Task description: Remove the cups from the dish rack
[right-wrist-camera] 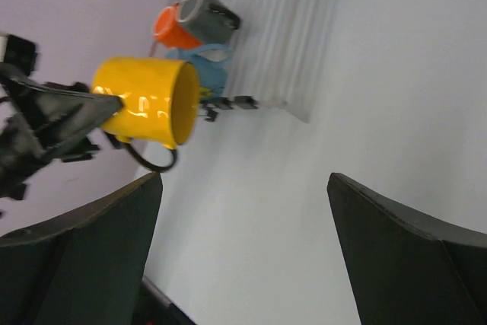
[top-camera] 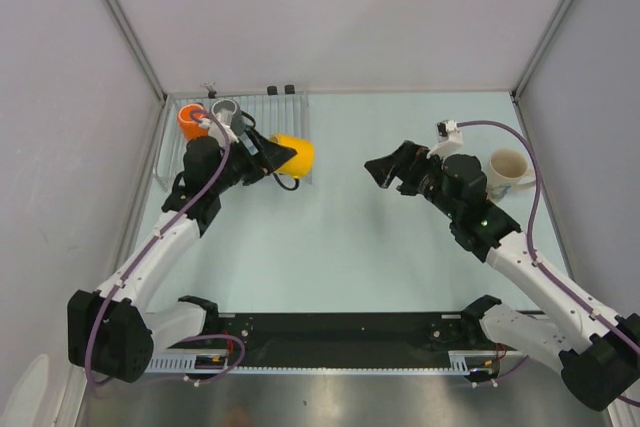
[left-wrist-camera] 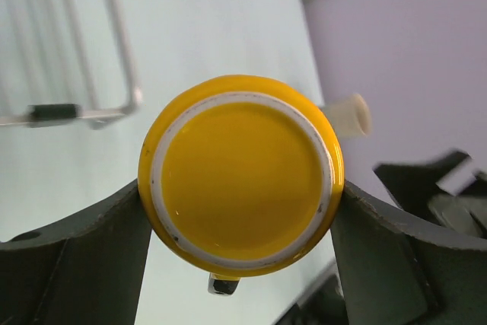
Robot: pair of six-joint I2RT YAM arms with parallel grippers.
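I held the yellow mug (top-camera: 297, 154) sideways in the left gripper (top-camera: 272, 159), seemingly offering it to the empty, wide-open right gripper (top-camera: 385, 169).

A pale green table (top-camera: 350, 247) lies under soft, even light. White walls (top-camera: 340, 7) rise from the table's far, left and right edges, joined by grey corner struts (top-camera: 120, 19). A black strip (top-camera: 340, 337), then brushed metal (top-camera: 330, 402), borders its near edge
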